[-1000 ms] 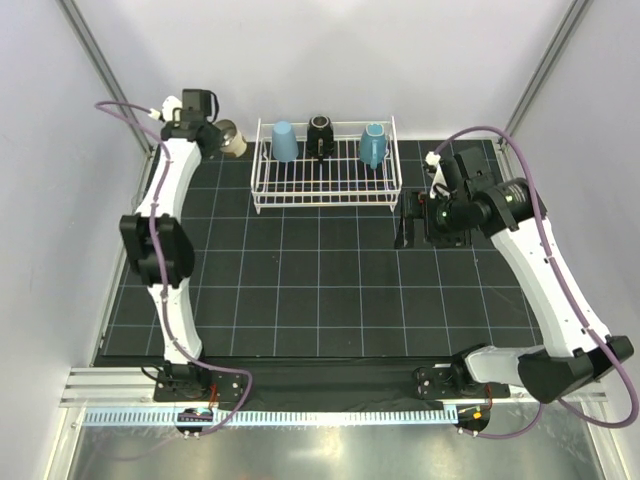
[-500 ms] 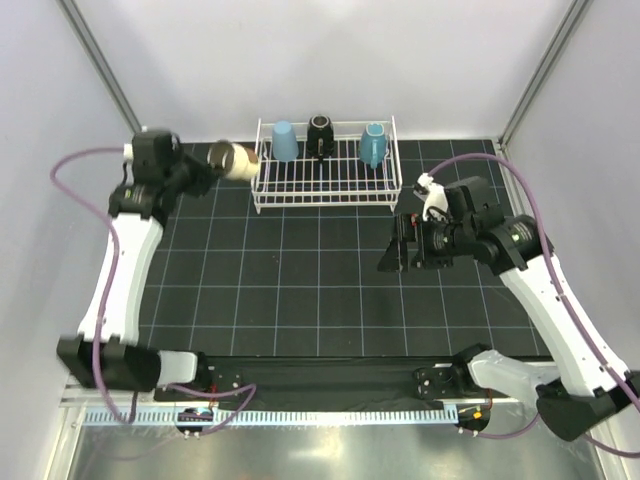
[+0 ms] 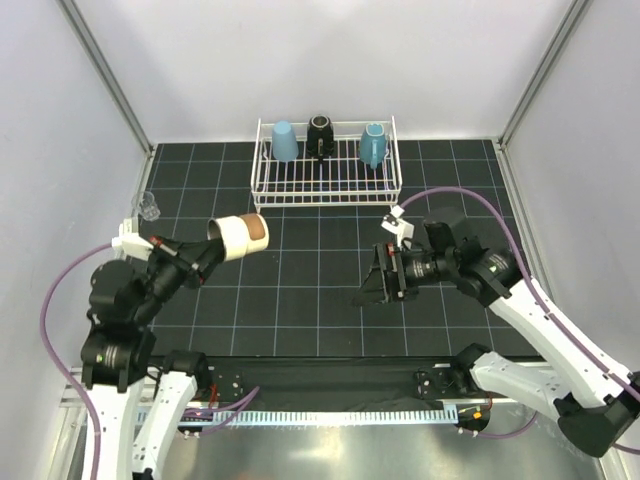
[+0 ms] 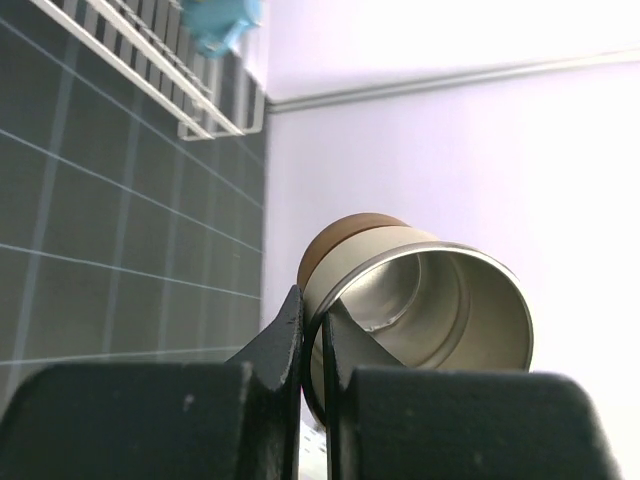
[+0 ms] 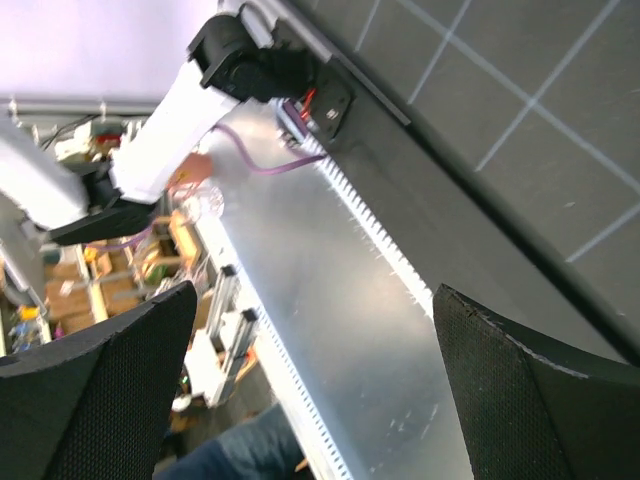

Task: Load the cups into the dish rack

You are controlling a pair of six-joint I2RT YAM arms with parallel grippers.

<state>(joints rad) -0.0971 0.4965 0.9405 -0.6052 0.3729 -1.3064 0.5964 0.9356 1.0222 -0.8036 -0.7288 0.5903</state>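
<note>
My left gripper (image 3: 208, 250) is shut on the rim of the tan metallic cup (image 3: 240, 236), held on its side in the air over the mat's left half; in the left wrist view the fingers (image 4: 285, 340) pinch the cup's wall (image 4: 420, 300). The white wire dish rack (image 3: 326, 186) stands at the back with the light blue tumbler (image 3: 284, 141), the black cup (image 3: 320, 133) and the teal mug (image 3: 373, 144) in it. The tiny clear glass (image 3: 148, 207) stands at the mat's left edge. My right gripper (image 3: 375, 283) is open and empty, raised over the middle of the mat.
The black gridded mat (image 3: 320, 330) covers the table. White walls with metal corner posts (image 3: 105, 75) close the sides. A metal rail (image 3: 330, 412) runs along the near edge. The right wrist view shows that rail (image 5: 330, 300) and a cluttered room beyond.
My left arm has swung from the back left corner down and toward me with the tan cup. My right arm has moved left and nearer, away from the rack.
</note>
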